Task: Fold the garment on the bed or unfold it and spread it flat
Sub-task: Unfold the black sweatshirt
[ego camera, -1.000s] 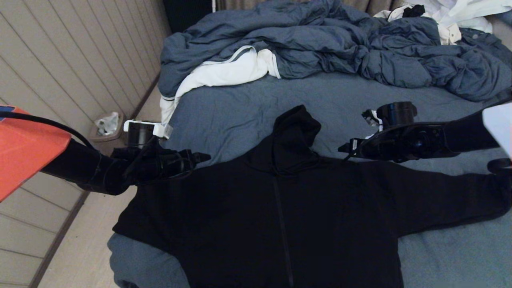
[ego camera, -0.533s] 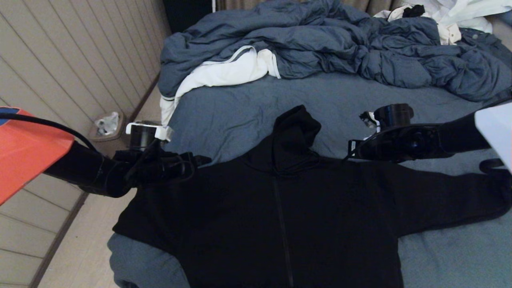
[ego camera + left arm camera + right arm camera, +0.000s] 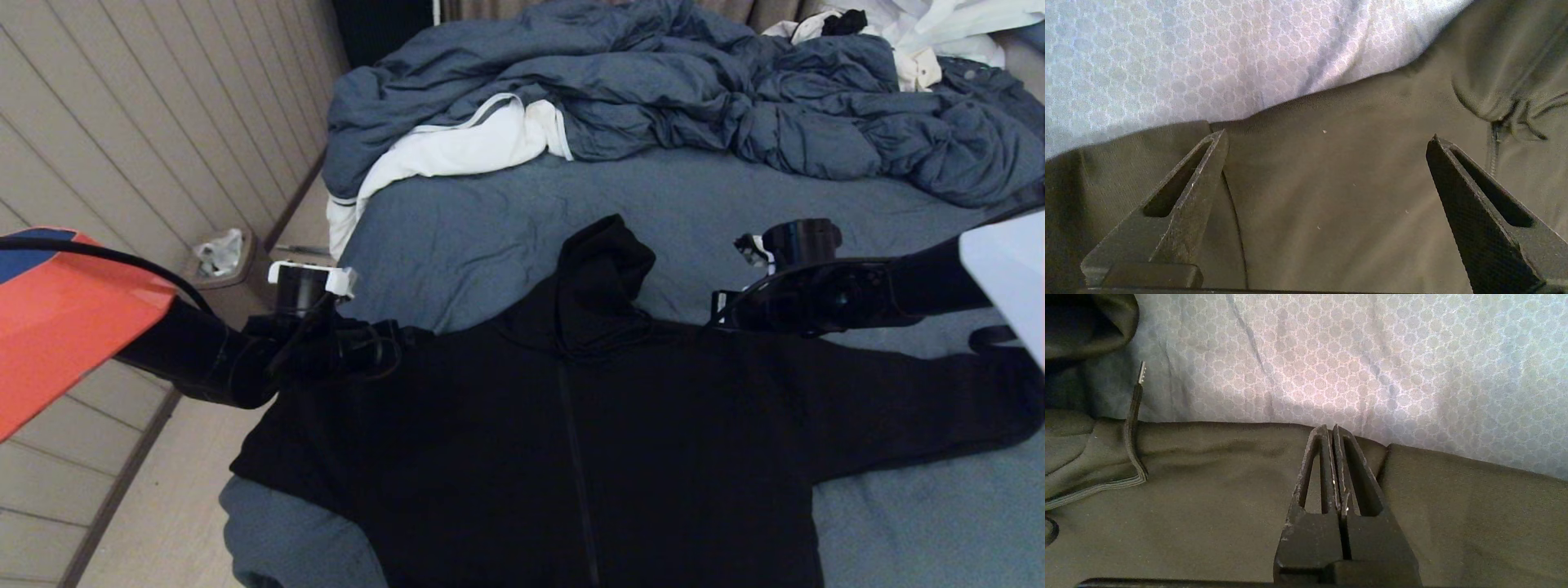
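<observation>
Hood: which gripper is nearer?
Right. The right gripper, shut, sits just beside the hood at the shoulder seam; the left gripper, open, is farther off over the other shoulder.

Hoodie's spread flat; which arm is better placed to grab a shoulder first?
Right: the left gripper still hangs open over the hoodie shoulder edge. The right gripper is shut on the other shoulder edge.

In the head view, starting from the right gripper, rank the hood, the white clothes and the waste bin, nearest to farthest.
From the right gripper, over the hoodie's shoulder:
1. Hood, just to its left.
2. White clothes, at the bed's far right corner.
3. Waste bin, on the floor to the bed's left.
</observation>
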